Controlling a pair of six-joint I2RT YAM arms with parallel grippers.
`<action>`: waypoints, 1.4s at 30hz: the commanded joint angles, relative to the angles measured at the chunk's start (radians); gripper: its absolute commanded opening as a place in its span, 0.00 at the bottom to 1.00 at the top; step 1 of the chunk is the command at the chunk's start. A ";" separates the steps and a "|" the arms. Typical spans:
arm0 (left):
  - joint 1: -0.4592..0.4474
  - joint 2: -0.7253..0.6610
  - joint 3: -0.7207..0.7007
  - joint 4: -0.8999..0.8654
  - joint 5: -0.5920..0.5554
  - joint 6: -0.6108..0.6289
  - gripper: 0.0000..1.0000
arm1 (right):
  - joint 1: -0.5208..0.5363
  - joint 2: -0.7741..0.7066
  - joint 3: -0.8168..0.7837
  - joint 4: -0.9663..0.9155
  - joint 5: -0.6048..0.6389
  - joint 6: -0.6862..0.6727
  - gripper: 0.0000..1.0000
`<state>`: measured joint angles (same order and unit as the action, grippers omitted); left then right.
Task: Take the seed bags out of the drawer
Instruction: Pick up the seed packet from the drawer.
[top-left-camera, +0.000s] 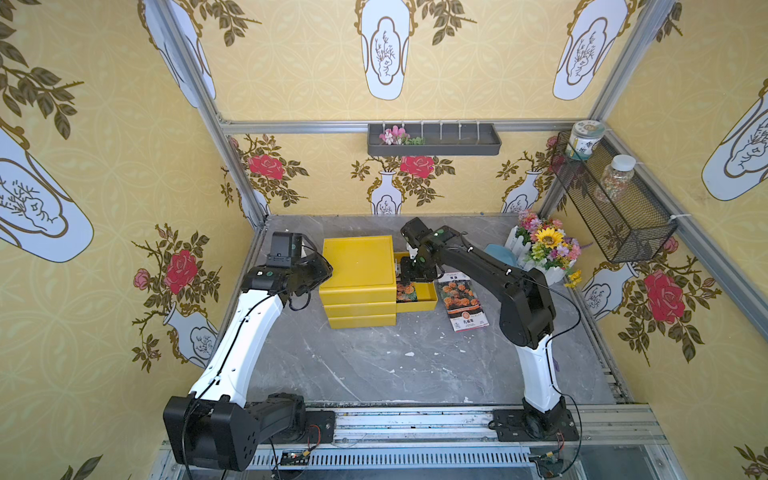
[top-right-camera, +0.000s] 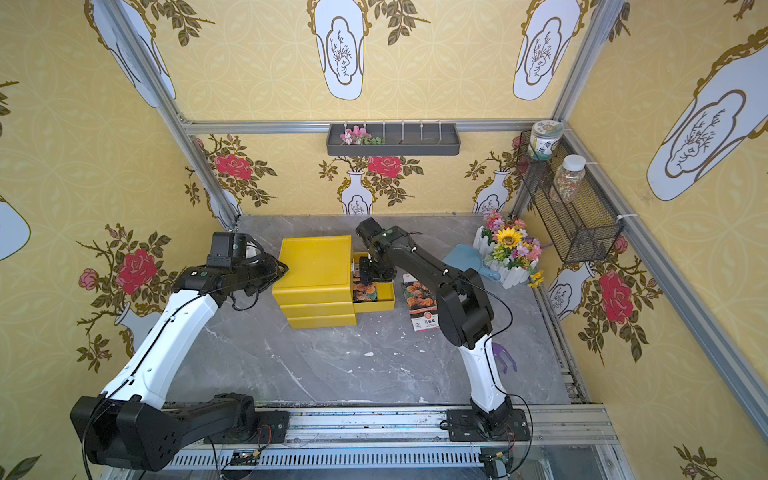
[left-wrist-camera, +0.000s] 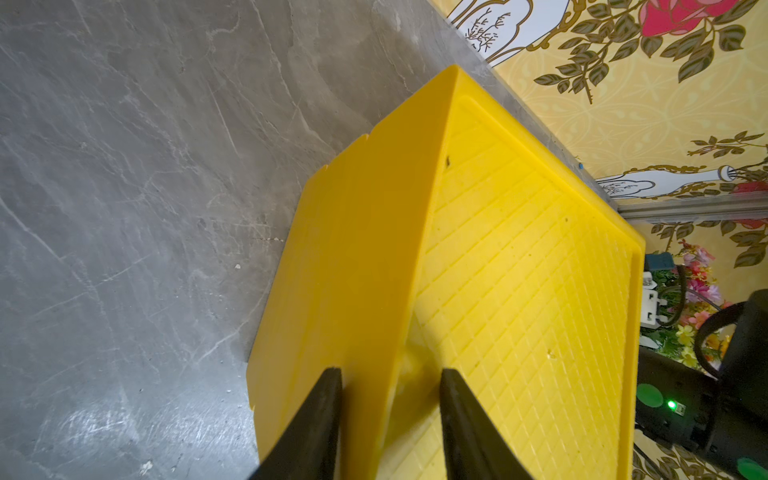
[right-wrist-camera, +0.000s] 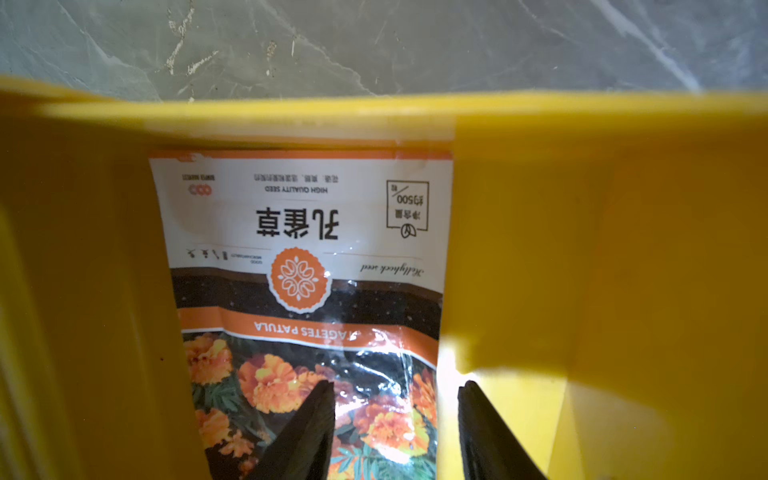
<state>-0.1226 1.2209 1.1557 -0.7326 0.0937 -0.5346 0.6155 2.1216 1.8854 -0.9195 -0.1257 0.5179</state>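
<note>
Seed bag (right-wrist-camera: 307, 257) lies in the open drawer (right-wrist-camera: 540, 249) under the half-open, empty right hand (right-wrist-camera: 397, 386); left hand (left-wrist-camera: 390, 372) clamps the cabinet (left-wrist-camera: 519, 270).

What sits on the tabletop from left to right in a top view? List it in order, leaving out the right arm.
Left gripper → yellow drawer cabinet → seed bag in the open drawer → second seed bag on the table → flower planter.

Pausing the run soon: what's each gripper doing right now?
Left gripper: closed on the top edge of the yellow drawer unit.
Right gripper: open above the seed bag in the drawer, empty.
</note>
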 joint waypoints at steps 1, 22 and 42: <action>0.000 0.007 -0.009 -0.048 0.012 0.003 0.43 | 0.001 0.007 -0.006 -0.006 0.007 -0.011 0.51; 0.000 0.013 -0.005 -0.047 0.015 0.004 0.44 | -0.044 0.006 -0.108 0.172 -0.217 0.122 0.19; 0.000 0.005 -0.019 -0.041 0.013 0.001 0.44 | -0.060 -0.073 0.022 0.017 -0.098 0.033 0.00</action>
<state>-0.1219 1.2232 1.1484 -0.7139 0.0967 -0.5346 0.5575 2.0674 1.8881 -0.8516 -0.2855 0.5961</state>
